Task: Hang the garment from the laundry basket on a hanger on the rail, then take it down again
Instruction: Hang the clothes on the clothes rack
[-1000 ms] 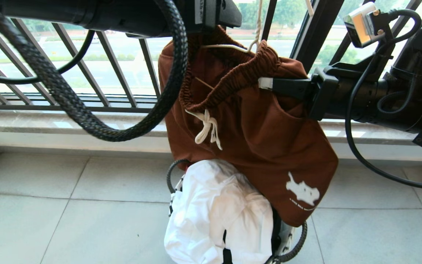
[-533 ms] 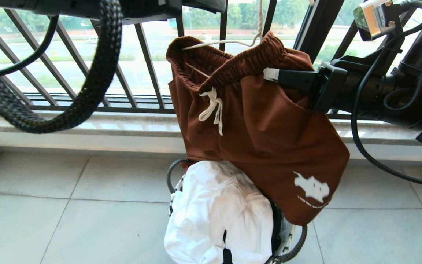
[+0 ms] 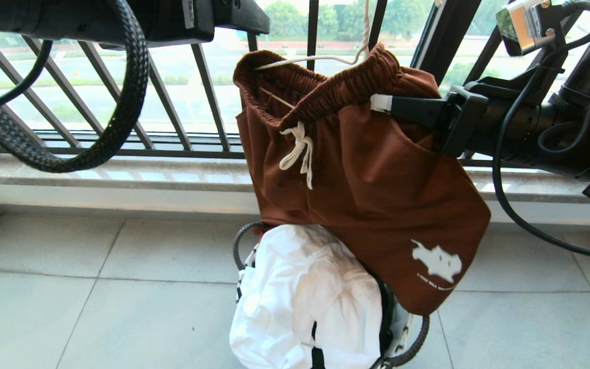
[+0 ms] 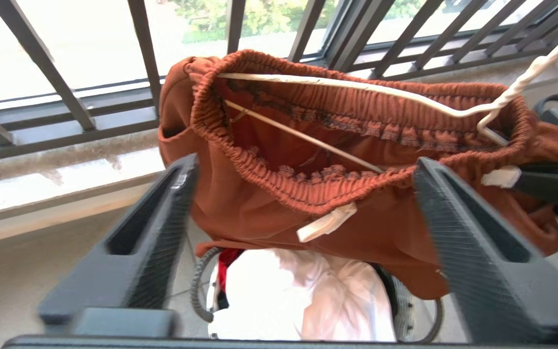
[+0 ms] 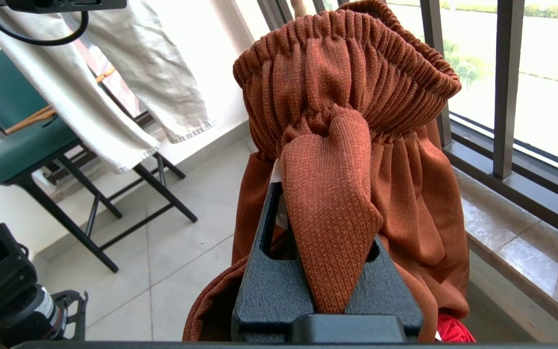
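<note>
Rust-brown garment hanging on hanger, waistband stretched over wire. Right gripper clamped shut on fabric fold at waistband side. Left gripper now drawn back from waistband, above and apart, jaws wide, holding nothing. Probably hanging step almost finished. Below right gripper, laundry basket with white cloth. Small writing under white print, not readable.

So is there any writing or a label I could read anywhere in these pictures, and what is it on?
Nothing can be read for certain.
Shorts: one line of tiny white lettering under the white animal print, too small to read.
Cream tab at the waistband: no writing shows.
White cloth and basket: no text shows.
</note>
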Controlling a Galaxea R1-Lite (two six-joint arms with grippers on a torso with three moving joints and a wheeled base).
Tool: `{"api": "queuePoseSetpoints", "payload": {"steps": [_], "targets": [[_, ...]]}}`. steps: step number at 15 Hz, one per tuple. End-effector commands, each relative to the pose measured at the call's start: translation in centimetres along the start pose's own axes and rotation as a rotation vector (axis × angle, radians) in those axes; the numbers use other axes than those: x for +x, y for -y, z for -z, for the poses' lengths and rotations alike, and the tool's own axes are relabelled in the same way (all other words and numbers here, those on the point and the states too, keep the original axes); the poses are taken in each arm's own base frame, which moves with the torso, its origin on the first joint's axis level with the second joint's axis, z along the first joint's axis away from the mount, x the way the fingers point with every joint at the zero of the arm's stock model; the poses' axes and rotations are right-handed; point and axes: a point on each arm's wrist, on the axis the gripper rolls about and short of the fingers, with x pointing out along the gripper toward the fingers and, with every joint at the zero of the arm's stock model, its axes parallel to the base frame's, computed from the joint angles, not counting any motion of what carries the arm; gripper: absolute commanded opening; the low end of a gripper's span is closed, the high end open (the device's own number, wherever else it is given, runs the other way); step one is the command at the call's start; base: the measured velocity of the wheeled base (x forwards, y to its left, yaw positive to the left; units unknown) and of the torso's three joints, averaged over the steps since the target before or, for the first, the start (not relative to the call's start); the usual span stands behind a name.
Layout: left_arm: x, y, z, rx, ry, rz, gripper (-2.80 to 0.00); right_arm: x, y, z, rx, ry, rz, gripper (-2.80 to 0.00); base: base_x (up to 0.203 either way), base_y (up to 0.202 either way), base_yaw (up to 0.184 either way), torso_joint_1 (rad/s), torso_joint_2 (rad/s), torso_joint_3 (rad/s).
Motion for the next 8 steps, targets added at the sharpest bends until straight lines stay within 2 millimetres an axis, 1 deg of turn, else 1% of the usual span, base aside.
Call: {"api": "queuePoseSetpoints", "payload": {"steps": [1,6,8], "targets": [[-0.1,-0.1,0.2,0.001,-0.009,-0.006,-2.8,0.0,0.0,-0.1,-0.003,0.003,-0.005,-2.8,0.0,0.0,0.0,0.0,0.0,0.0],[0.2,-0.6,0.8,-0.006,-0.028,-0.028,-2.8,0.0,0.0,0.0,-0.002,0.002,-0.004,-2.8,0.0,0.0,0.0,0.0,0.0,0.0],[0.6,-0.7,1.4,-0.023,-0.055,-0.034,-2.8,-0.1,0.1,-0.1,-0.004,0.004,0.001,-2.8,0.0,0.0,0.0,0.0,0.0,0.0]]}}
